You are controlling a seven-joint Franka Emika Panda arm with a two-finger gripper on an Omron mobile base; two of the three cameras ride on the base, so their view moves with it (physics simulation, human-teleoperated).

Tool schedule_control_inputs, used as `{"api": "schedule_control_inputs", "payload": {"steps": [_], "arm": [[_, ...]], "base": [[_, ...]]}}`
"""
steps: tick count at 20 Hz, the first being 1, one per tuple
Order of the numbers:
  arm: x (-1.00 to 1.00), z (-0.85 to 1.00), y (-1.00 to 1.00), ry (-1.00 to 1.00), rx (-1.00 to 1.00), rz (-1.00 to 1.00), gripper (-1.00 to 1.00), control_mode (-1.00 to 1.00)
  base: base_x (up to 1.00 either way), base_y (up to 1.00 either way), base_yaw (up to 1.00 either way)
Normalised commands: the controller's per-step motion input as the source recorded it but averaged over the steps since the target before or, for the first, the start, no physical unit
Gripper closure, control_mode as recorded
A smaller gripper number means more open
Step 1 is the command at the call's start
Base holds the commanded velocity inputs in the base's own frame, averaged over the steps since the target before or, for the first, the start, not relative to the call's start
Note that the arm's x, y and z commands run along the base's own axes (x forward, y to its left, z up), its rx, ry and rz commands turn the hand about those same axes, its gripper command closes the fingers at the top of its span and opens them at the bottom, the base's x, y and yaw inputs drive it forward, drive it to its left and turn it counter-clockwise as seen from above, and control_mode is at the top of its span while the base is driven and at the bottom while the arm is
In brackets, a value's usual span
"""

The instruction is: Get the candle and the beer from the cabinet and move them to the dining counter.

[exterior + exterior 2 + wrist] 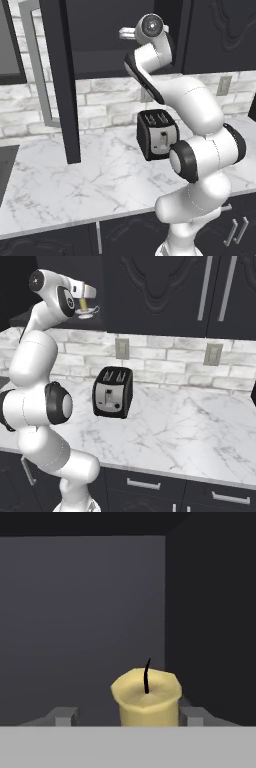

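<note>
Inside the cabinet, candle between pincer tips, perhaps untouched.

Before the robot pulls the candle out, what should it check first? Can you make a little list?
1. Cabinet door swung open: ok.
2. Candle sits between the two claw fingers: ok, one finger shows on each side of it.
3. Claw really squeezing the candle: cannot tell, there is a gap on one side in the hand view.
4. Candle standing upright: ok, wick points up.
5. Way back out of the cabinet free: ok, nothing sits beside the candle in the hand view.
6. Toaster on the worktop below, out of the way: ok for now, but mind it when lowering.
</note>
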Motion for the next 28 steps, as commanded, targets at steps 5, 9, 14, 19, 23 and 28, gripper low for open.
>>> {"api": "schedule_control_inputs", "payload": {"steps": [5, 9, 14, 19, 23, 28], "arm": [[0.00, 0.00, 0.00, 0.00, 0.00, 0.00, 1.00, -1.00], [0.00, 0.00, 0.00, 0.00, 0.00, 0.00, 1.00, -1.00], [0.00, 0.00, 0.00, 0.00, 0.00, 0.00, 1.00, -1.00], [0.00, 0.00, 0.00, 0.00, 0.00, 0.00, 1.00, -1.00], [0.00, 0.00, 0.00, 0.00, 0.00, 0.00, 1.00, -1.00], [-0.32, 0.00, 0.00, 0.00, 0.00, 0.00, 1.00, -1.00]], "base": [[0.00, 0.00, 0.00], [0.00, 0.00, 0.00], [0.00, 0.00, 0.00], [0.00, 0.00, 0.00], [0.00, 0.00, 0.00], [0.00, 0.00, 0.00]]}}
